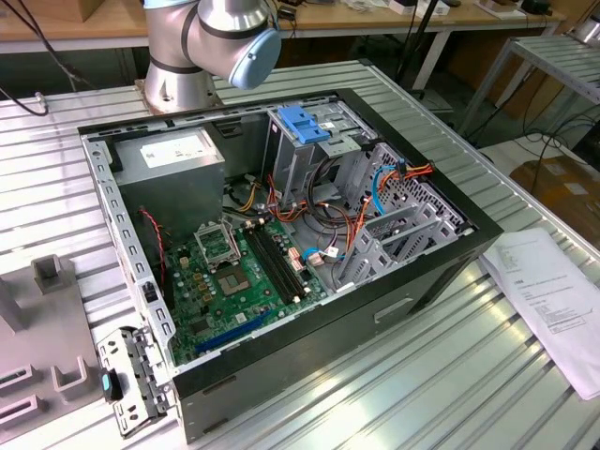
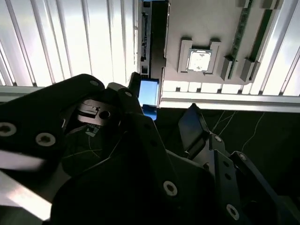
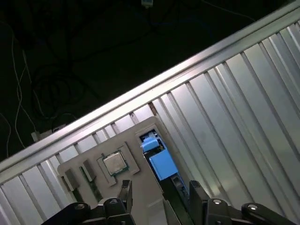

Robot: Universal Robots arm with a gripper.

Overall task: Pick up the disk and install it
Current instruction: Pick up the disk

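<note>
The hand [image 3: 159, 190] hangs over a grey fixture [image 3: 140, 131] on the ribbed metal bench [image 3: 243, 117], its fingers [image 3: 124, 190] spread apart and gripping nothing. The disk [image 3: 161, 164] stands on edge in a slot of that fixture (its blue side uppermost), in line with the gap between the fingers and just beside a seated processor chip [image 3: 114, 162]. In the exterior view an open computer case [image 1: 281, 234] lies on the bench.

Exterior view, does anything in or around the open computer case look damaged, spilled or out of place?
Nothing stands out. The computer case lies open on the table, cables loosely bunched beside the drive cage but none visibly torn; a paper sheet lies flat on the exterior view's right.
</note>
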